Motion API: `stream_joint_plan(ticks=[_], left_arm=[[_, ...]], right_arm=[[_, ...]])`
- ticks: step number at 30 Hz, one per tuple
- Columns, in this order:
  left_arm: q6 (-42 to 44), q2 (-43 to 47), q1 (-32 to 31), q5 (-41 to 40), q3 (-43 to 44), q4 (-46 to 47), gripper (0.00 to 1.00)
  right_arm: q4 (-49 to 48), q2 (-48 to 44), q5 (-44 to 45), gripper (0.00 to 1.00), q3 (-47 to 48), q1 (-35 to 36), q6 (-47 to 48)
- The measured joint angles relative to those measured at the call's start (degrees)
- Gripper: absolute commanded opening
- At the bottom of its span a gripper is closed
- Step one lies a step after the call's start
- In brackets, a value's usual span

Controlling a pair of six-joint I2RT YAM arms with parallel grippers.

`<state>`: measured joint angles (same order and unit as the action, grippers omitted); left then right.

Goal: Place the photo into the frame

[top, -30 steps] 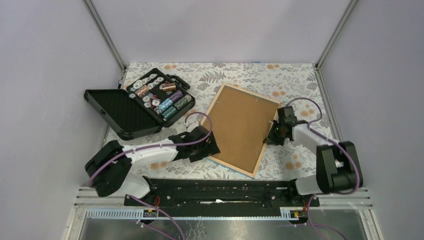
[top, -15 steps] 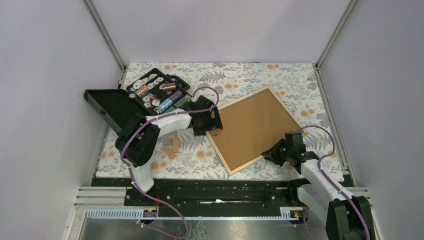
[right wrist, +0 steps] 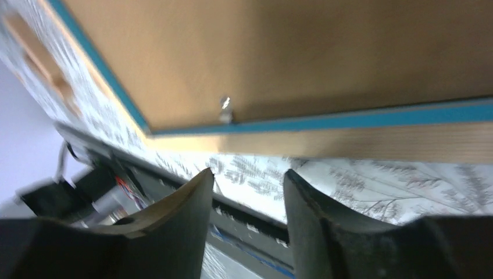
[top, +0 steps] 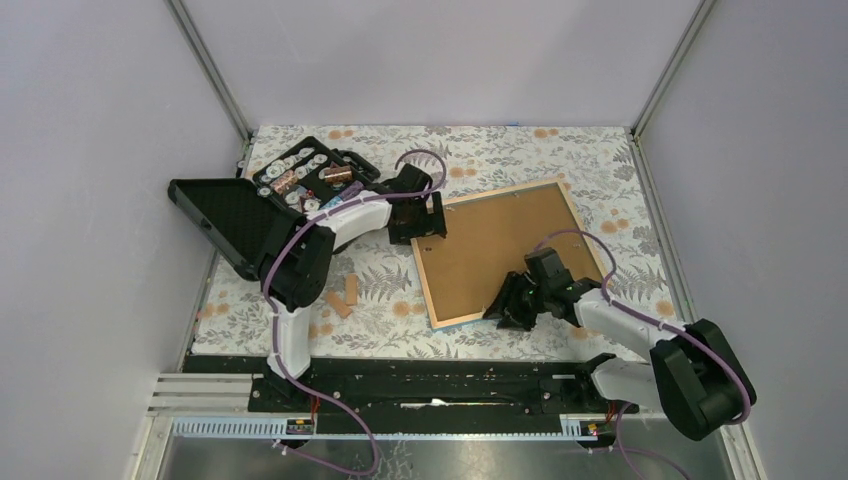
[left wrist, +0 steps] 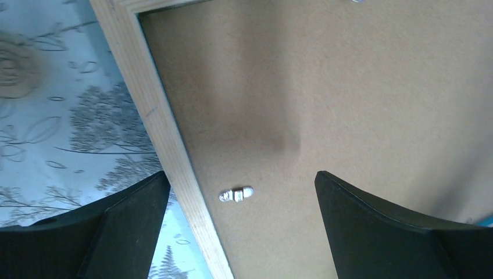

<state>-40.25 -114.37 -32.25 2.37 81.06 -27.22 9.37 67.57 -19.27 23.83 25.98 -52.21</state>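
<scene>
The frame (top: 422,285) lies back-up on the flowered cloth, with its light wood rim (left wrist: 157,122) around the brown backing board (top: 505,245). The photo is hidden. My left gripper (top: 418,222) hovers wide open over the frame's far-left corner. In the left wrist view its gripper (left wrist: 241,180) straddles the rim and a small metal tab (left wrist: 235,195). My right gripper (top: 505,305) sits at the frame's near edge. In the right wrist view that gripper (right wrist: 249,174) is open with nothing between the fingers, just below the blue rim (right wrist: 349,119) and another tab (right wrist: 224,107).
A black case of small parts (top: 320,190) stands open at the back left, its lid (top: 235,225) leaning outward. Small wooden pieces (top: 345,293) lie on the cloth near the left arm. The black base rail (top: 440,375) runs along the near edge.
The frame has turned. My left gripper went from the near-left corner to the far-left one. My right gripper swung from the right edge to the near edge and opened.
</scene>
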Motion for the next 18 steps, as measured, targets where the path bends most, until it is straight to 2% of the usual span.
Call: stream_joint_plan(ticks=[2, 5, 9, 13, 15, 18], left_arm=[[0.94, 0.28, -0.94, 0.66, 0.90, -0.20, 0.99], [2.58, 3.21, -1.92, 0.57, 0.92, -1.79, 0.99], [5.09, 12.98, -0.55, 2.56, -0.83, -4.09, 0.99], [8.31, 22.67, 3.08, 5.97, 0.44, -6.32, 0.99], [10.21, 24.35, 4.11, 7.76, 3.23, -7.89, 0.99], [12.70, 24.79, 3.76, 10.88, 6.43, -8.48, 0.99]], right_arm=[[2.56, -0.11, -2.67, 0.76, 1.27, 2.23, 2.89], [10.84, -4.04, -1.97, 0.99, 6.38, 2.84, 8.09], [19.98, -7.58, 5.66, 1.00, 18.73, 2.82, 14.93], [25.62, -4.66, 17.68, 1.00, 31.61, 0.61, 20.15], [26.45, -1.99, 20.70, 1.00, 34.23, -3.56, 21.66], [26.64, 3.58, 22.18, 1.00, 34.80, -15.61, 23.39]])
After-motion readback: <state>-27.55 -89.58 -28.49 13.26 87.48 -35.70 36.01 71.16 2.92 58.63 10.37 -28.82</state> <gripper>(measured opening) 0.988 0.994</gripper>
